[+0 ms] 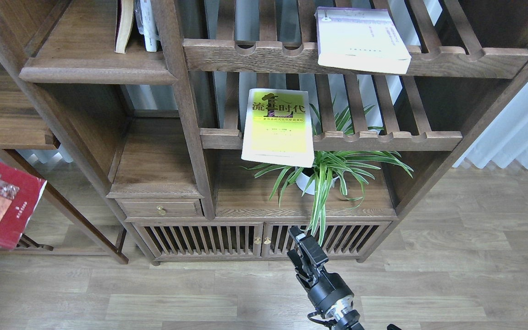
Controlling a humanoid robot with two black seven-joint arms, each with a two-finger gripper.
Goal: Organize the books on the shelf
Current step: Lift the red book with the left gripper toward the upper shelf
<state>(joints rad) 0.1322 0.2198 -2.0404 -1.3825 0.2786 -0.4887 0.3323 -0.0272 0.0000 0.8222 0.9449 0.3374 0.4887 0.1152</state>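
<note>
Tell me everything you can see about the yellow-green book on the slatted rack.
The thin yellow-green paperback with the black Chinese title lies cover-up on the lower slatted dark-brown wooden rack. Its cover fades from green at the top to pale yellow below, with small lines of text. It is closed and slightly skewed, and its near edge overhangs the rack's scalloped front rail, above the striped-leaf plant in the white pot. Nothing grips it.

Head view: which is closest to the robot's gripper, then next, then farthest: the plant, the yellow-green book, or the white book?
From the right gripper:
1. Plant, just above it on the low board.
2. Yellow-green book, higher, on the middle slatted rack.
3. White book, top right rack.
</note>
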